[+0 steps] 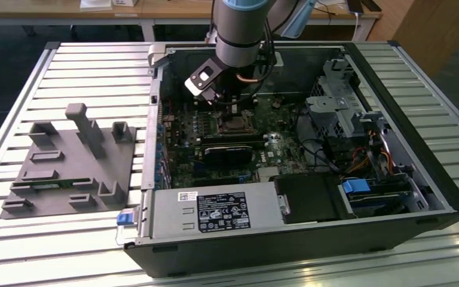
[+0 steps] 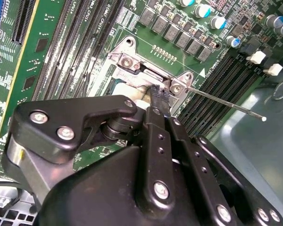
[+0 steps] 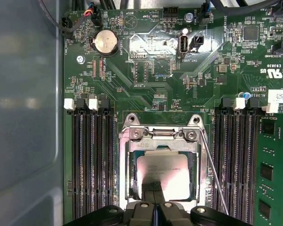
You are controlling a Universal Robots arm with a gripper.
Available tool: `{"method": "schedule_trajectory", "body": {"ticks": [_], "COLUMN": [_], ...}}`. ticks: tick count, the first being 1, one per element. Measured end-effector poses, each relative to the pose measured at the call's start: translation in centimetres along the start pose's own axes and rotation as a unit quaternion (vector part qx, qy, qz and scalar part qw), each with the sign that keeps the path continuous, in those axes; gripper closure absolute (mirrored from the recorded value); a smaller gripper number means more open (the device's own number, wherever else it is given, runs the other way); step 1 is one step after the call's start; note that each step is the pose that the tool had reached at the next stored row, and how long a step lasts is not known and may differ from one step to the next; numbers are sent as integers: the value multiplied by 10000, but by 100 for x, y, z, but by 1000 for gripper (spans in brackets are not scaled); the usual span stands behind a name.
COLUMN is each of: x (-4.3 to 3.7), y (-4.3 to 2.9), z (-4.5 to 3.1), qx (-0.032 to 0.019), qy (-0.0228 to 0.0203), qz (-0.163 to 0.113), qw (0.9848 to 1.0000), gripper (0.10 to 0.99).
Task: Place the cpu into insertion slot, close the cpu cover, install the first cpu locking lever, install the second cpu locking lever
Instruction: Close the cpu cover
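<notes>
Slatted metal table (image 1: pixel 78 66) carries an open computer case (image 1: pixel 293 254) lying on its side, and we work outward from its middle. On the green circuit board (image 3: pixel 146 99) the cpu (image 3: pixel 166 167) lies flat in the insertion slot (image 3: pixel 122 188), its silvery-grey top catching a soft glare. The cpu cover (image 3: pixel 162 145), a thin silvery frame, sits around it with the chip showing through its window; we cannot tell whether it is fully down. The gripper (image 3: pixel 153 187) stands at the chip's edge, its two dark fingers pressed together with nothing between them; whether the tips touch the metal we cannot tell.

Just beside the socket a thin wire lever (image 3: pixel 216 179) runs along the frame's side. Long black memory slots (image 3: pixel 92 165) flank the socket on both sides, near its rim, so open room there is narrow. Farther out the case walls hem in the board, with a drive cage (image 1: pixel 337 101) toward the exterior view's right. A grey fixture plate (image 1: pixel 62 161) rests on the table at the exterior view's left, close beside the case. Beyond the table we see dark floor.
</notes>
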State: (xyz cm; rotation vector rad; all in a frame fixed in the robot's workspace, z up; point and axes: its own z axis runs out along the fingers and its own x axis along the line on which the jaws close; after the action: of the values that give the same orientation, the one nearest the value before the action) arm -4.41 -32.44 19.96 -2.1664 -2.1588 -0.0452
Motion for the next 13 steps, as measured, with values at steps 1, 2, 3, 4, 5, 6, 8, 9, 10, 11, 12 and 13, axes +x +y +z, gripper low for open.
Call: {"method": "schedule_trajectory", "body": {"ticks": [1, 2, 3, 4, 5, 6, 8, 9, 10, 11, 12, 13], "x": [0, 1, 1, 2, 2, 2, 2, 2, 2, 2, 2, 3], "y": [0, 0, 0, 0, 0, 0, -1, -1, -1, -1, -1, -1], "z": [0, -2, -3, -5, -7, -10, -17, -20, -22, -25, -27, -29], "qx": [-1, -1, -1, -1, -1, -1, 0, 0, 0, 0, 0, 0], "qy": [1, 1, 2, 2, 2, 2, 1, 1, 1, 0, 0, 0], "qz": [0, 0, 0, 0, 0, 0, 0, 0, 0, 0, 0, 0], "qw": [10000, 10000, 10000, 10000, 10000, 10000, 10000, 10000, 10000, 10000, 10000, 10000], "gripper": [980, 980, 980, 980, 980, 980, 980, 980, 980, 980, 980, 980]}}
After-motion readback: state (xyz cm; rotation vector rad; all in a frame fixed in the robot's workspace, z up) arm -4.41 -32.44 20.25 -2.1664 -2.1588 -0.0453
